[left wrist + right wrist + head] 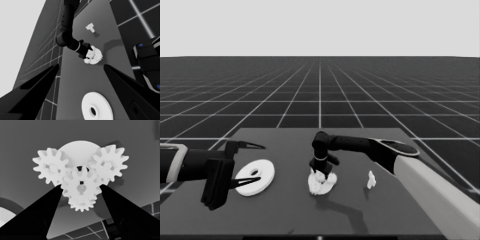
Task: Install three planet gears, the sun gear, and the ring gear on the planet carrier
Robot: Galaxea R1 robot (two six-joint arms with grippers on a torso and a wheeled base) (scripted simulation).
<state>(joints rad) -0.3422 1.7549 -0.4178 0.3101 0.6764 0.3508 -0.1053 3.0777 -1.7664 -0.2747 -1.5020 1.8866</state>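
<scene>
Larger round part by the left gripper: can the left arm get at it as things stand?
Probably yes. The larger round part lies flat right beside the waiting left gripper, nothing on it. The right gripper works apart at the smaller round part.

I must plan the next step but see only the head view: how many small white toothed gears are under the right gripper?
Observer: Right wrist view shows four small white toothed gears at the smaller flat white round part.
Operator: Is one held?
Observer: The right gripper seems shut on the centre gear, which overlaps a lower gear.
Operator: And the left gripper?
Observer: Left wrist view: open, above the larger white round part.
</scene>
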